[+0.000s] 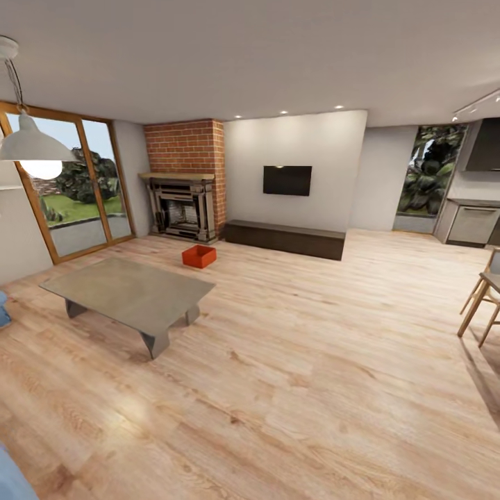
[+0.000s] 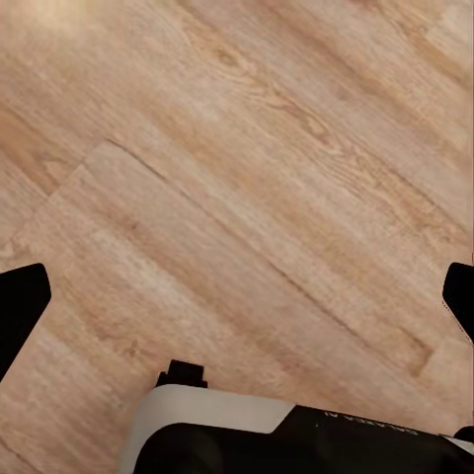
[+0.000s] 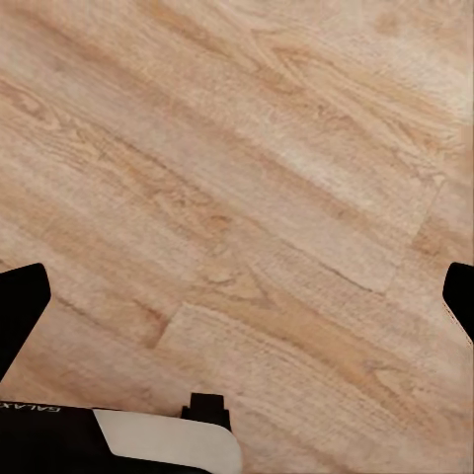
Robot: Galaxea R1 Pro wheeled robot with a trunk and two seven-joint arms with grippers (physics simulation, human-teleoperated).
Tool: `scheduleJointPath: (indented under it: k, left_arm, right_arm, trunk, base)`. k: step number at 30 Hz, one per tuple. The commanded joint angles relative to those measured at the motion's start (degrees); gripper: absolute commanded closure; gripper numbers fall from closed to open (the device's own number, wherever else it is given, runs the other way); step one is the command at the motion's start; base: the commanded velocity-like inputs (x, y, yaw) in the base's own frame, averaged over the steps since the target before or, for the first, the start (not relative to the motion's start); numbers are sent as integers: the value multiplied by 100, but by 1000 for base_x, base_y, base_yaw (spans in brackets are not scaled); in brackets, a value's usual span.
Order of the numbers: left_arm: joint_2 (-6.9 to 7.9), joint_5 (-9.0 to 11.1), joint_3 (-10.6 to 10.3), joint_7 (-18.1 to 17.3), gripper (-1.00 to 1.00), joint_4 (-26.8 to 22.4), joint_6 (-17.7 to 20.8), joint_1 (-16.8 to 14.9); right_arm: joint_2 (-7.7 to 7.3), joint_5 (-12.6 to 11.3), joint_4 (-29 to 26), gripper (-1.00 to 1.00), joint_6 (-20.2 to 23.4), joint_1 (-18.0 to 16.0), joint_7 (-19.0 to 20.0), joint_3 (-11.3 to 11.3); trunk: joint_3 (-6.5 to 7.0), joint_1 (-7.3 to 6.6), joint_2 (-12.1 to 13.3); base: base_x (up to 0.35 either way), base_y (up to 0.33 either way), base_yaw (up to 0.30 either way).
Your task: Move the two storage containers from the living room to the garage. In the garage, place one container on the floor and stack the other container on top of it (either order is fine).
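The head view looks across a living room with a light wood plank floor (image 1: 298, 389) stretching from near to far. One orange-red rectangular plastic bin (image 1: 199, 256), shallow and lidless, sits on the planks toward the far left, in front of a dark fireplace (image 1: 182, 210) set beside a red brick chimney column (image 1: 186, 147), and just beyond the far right corner of a low grey rectangular coffee table (image 1: 129, 288); bin and table are apart, not touching. A flat black television (image 1: 287, 180) hangs on the far white wall above a long dark low cabinet (image 1: 285, 239). At the far left, wood-framed glass doors (image 1: 73, 184) show greenery outside, and a white pendant lamp (image 1: 33, 144) hangs near the left edge. A sliver of light-blue upholstery (image 1: 12, 479) shows at the near left corner, and pale wooden chair legs (image 1: 480, 304) stand at the right edge, with grey kitchen units (image 1: 472, 223) behind them at the far right. In the left wrist view the left gripper (image 2: 237, 301) has its two black fingertips (image 2: 20, 306) spread wide at opposite edges, holding nothing, with only planks between them. In the right wrist view the right gripper (image 3: 237, 301) is likewise spread wide and bare-handed, its fingertips (image 3: 20, 306) over the same wood floor
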Motion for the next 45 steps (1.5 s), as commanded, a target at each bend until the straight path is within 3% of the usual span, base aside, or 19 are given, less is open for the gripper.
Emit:
scheduleJointPath:
  k: [1,45]
  left_arm:
    - [3,16,43,-44,-100,17,-22,-4]
    - [-3,16,43,-44,-100,17,-22,-3]
  right_arm:
    - [-1,6,5,-100,-14,-2,-16,38]
    - [-1,6,5,-100,-14,-2,-16,38]
  trunk:
    - [-2,5,-3]
    - [-2,5,-3]
  base:
    - [325,-111,0]
    - [325,-106,0]
